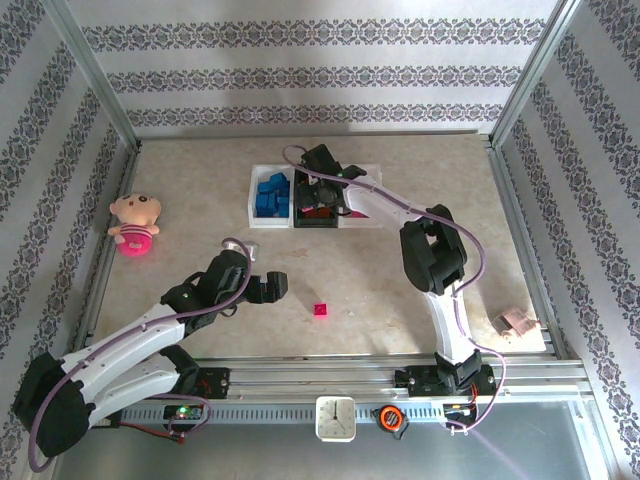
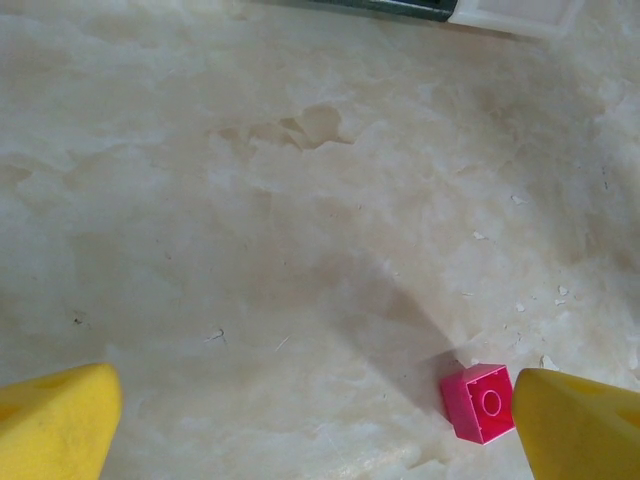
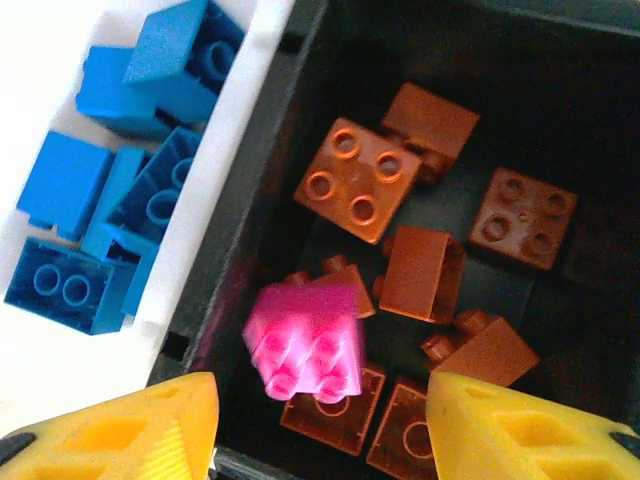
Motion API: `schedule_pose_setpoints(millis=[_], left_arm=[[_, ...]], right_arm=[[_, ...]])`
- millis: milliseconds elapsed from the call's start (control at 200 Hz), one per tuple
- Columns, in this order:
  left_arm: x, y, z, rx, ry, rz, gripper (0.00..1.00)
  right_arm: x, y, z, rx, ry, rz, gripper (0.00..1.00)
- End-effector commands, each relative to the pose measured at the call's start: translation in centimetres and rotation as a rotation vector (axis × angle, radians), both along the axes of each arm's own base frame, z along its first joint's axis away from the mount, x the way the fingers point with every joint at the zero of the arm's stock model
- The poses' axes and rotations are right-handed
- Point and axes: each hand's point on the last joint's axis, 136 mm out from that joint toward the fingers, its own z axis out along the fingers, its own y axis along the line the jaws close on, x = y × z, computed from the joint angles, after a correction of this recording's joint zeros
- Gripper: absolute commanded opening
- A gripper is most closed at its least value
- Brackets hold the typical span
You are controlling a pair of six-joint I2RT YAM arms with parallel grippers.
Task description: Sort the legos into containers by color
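— Right wrist: where is the magenta brick (image 3: 305, 340)?
— Over the orange bricks (image 3: 357, 180) inside the black bin (image 3: 295, 140). It is blurred, so I cannot tell whether it is resting or airborne. The right gripper (image 3: 322, 380) is spread around it, its yellow fingers (image 3: 130, 430) touch neither side, and it grips nothing.
— Neighbours?
— Blue bricks (image 3: 130, 190) in the white bin (image 3: 215, 220), to the left of the black bin.
— Left wrist?
— A second magenta brick (image 2: 482, 402) lies on the table (image 2: 250, 200), away from the left gripper (image 2: 317, 400). Its jaws are wide and empty.
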Motion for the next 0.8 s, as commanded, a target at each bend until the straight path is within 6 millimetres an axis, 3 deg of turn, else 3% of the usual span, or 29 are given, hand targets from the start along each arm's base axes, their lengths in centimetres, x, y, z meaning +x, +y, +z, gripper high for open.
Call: schedule_pose_setpoints(millis=[0, 180, 450, 795], left_arm=[[0.0, 0.5, 0.4, 0.008, -0.02, 0.005, 1.0], [0.2, 1.1, 0.6, 0.027, -0.035, 0.031, 1.0], [0.1, 1.2, 0.8, 0.029, -0.028, 0.028, 1.0], [0.2, 1.4, 0.9, 0.04, -0.034, 0.034, 1.0]], right_arm=[[-0.1, -0.2, 2.9, 0.019, -0.042, -0.01, 0.6], [-1.8, -1.3, 4.1, 0.027, -0.063, -0.004, 0.63], [-3.4, 0.2, 1.8, 0.044, 0.052, 0.096, 0.62], [-3.3, 0.5, -0.6, 0.02, 0.094, 0.044, 0.64]])
